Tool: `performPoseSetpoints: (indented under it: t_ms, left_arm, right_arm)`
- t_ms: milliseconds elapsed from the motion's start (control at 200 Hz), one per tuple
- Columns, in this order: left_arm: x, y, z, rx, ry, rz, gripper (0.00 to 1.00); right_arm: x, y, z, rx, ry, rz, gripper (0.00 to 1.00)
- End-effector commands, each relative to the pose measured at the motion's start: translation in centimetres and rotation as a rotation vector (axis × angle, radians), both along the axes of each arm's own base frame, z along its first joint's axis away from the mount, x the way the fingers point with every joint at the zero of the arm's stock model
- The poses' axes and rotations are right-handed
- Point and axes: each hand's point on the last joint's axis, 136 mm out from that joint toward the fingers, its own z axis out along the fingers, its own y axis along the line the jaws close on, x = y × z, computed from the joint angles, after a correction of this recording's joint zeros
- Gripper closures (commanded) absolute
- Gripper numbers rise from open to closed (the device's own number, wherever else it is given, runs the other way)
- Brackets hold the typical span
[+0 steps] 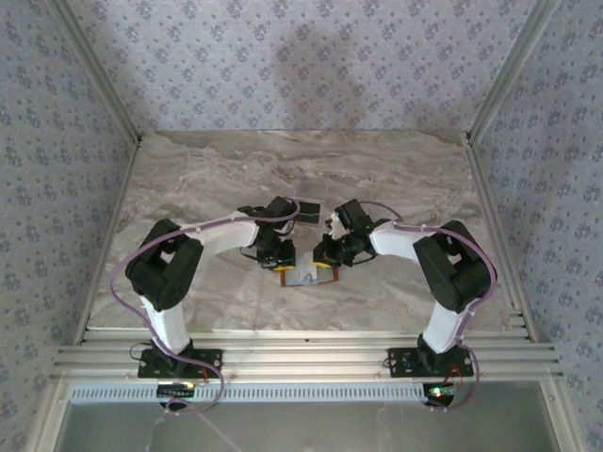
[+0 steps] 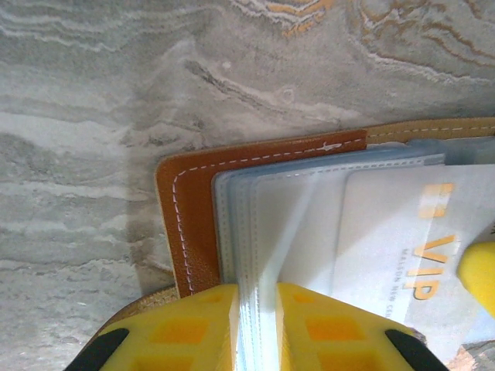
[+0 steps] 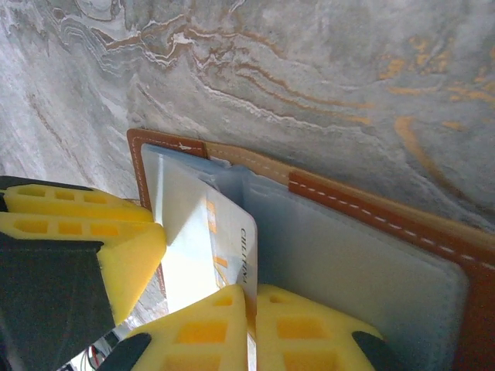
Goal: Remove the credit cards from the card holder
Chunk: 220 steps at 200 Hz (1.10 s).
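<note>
1. Plainly, the card holder (image 2: 189,209) lies open and flat on the marble table (image 2: 93,116), in the near half towards the middle, with both grippers down on it.
2. Its leather cover looks supple and its pale clear sleeves floppy. The whitish card (image 3: 224,239) tucked in them is thin, stiff and probably slick. I'd judge it best taken by its exposed edge and drawn straight out along the sleeve.
3. The left gripper (image 2: 257,301) is nearly closed, pinching a bunch of the sleeve leaves at the holder's left side. That should pin so light a holder down.
4. The right gripper (image 3: 251,301) is closing on the edge of that card, which appears to sit partway out of its sleeve.
5. The two grippers sit just beside each other over the holder, and a weak pinch could slide off the card.
</note>
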Motion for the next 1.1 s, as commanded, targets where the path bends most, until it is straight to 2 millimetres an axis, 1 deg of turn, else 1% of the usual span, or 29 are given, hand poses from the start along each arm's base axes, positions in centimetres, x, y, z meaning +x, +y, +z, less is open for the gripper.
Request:
performPoseSetpoints:
  t_ms: [0, 245, 275, 450, 610, 850, 964, 1094]
  left_arm:
    - [-0.7, 1.5, -1.3, 0.096, 0.031, -0.015, 0.8]
    - [-0.5, 1.5, -1.1, 0.093, 0.025, -0.016, 0.8]
    - [-0.5, 1.5, -1.1, 0.092, 0.025, -0.017, 0.8]
    - [-0.2, 1.3, -0.7, 0.087, 0.016, -0.022, 0.8]
    - [0.2, 0.8, -0.2, 0.069, -0.005, -0.027, 0.8]
    - [1.0, 0.1, 1.3, 0.03, -0.057, -0.031, 0.79]
    - [1.3, 0.0, 2.1, 0.012, -0.081, -0.027, 0.79]
    - [1.4, 0.0, 2.9, 0.0, -0.105, -0.022, 0.78]
  right_arm:
    - [-0.5, -2.0, -0.4, -0.079, 0.004, -0.014, 0.9]
    - [-0.5, -3.0, 0.4, -0.11, -0.004, -0.028, 0.9]
    - [-0.4, -3.2, 0.4, -0.117, -0.026, -0.006, 0.91]
    - [-0.3, -3.7, 1.3, -0.138, -0.049, -0.006, 0.91]
    - [0.0, -4.1, 2.8, -0.145, -0.086, -0.008, 0.92]
    - [0.8, -4.4, 5.3, -0.144, -0.17, 0.015, 0.93]
    - [1.7, -4.6, 6.6, -0.173, -0.247, 0.069, 0.95]
    - [3.0, -4.9, 8.0, -0.233, -0.37, 0.18, 0.95]
